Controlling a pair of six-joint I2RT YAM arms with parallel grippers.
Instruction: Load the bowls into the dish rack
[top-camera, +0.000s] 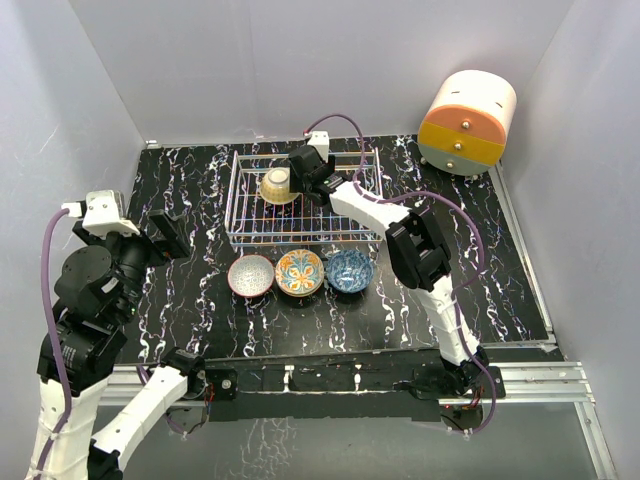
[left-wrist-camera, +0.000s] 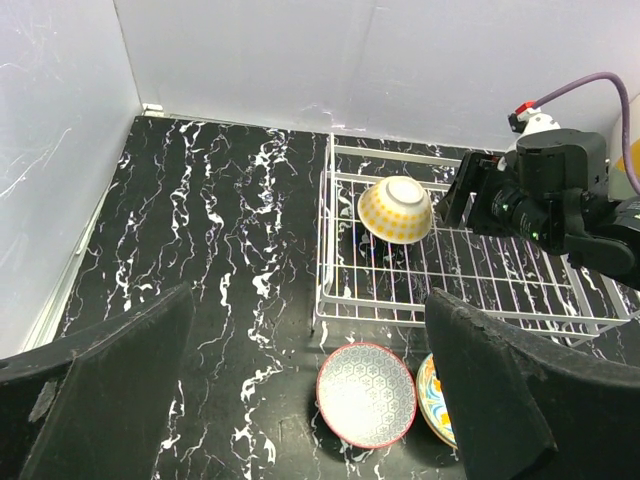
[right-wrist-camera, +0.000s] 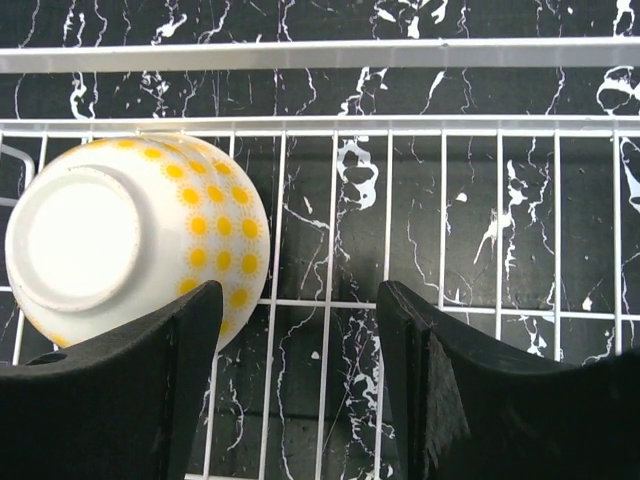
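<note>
The white wire dish rack (top-camera: 300, 238) stands at the back middle of the table. A yellow-dotted cream bowl (top-camera: 277, 185) lies upside down and tilted in its left part; it also shows in the left wrist view (left-wrist-camera: 395, 210) and the right wrist view (right-wrist-camera: 130, 240). My right gripper (top-camera: 300, 180) hovers over the rack just right of that bowl, open and empty (right-wrist-camera: 300, 330). A grey patterned bowl (top-camera: 251, 275), an orange-and-blue floral bowl (top-camera: 300, 271) and a blue-dotted bowl (top-camera: 350, 270) sit in a row before the rack. My left gripper (top-camera: 168, 235) is open and empty, raised at the left.
A round cream-and-orange cabinet (top-camera: 467, 122) stands at the back right corner. White walls close the table on the left, back and right. The rack's right part (left-wrist-camera: 500, 270) holds nothing.
</note>
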